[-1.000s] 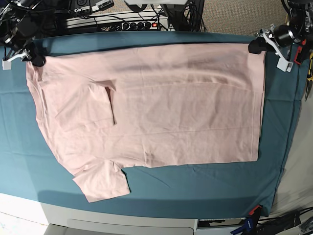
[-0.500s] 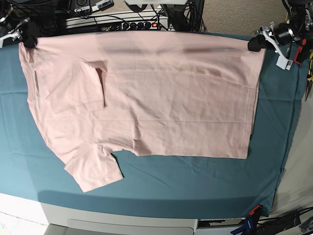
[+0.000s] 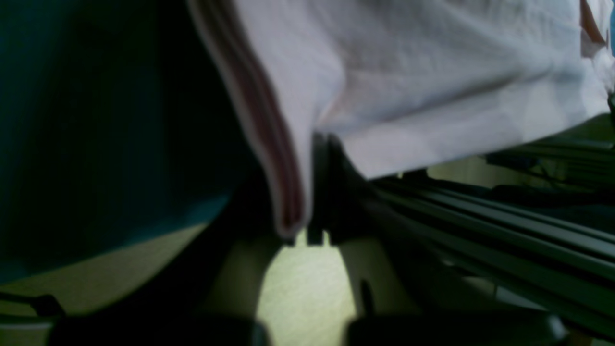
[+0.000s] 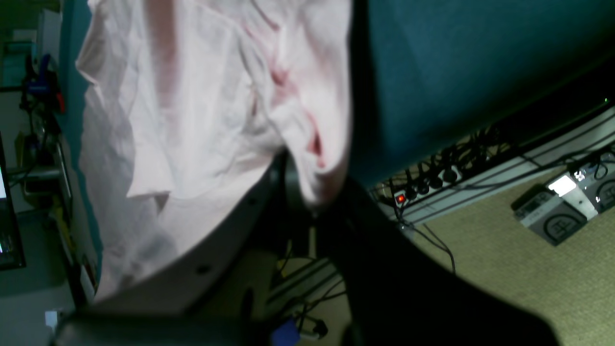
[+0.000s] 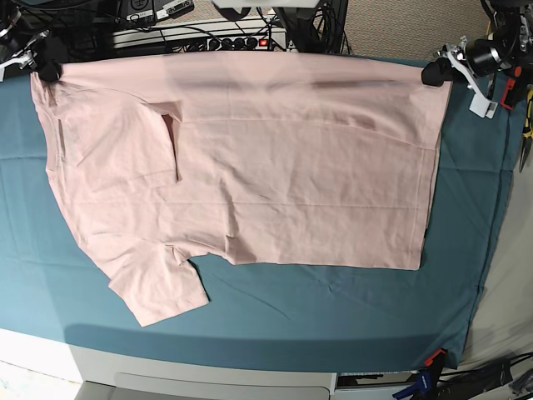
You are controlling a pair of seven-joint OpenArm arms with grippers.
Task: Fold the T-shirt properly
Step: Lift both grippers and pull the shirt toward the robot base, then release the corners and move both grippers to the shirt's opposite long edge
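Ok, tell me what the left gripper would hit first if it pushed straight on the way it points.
Nothing new: the left gripper is already shut on a corner of the T-shirt, so the cloth fills its line. Beyond that, probably the teal table cloth, though depth is unclear.

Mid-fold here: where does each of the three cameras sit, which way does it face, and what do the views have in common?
Base: overhead, facing down on the teal table cloth and the pale pink cotton T-shirt; the right gripper shows top left, the left gripper top right.
Left wrist: on the left arm, facing along its dark fingers, shut on the shirt's hem corner.
Right wrist: on the right arm, facing its dark fingers, shut on a bunched shirt corner.
Shared: all show the T-shirt and the cloth.
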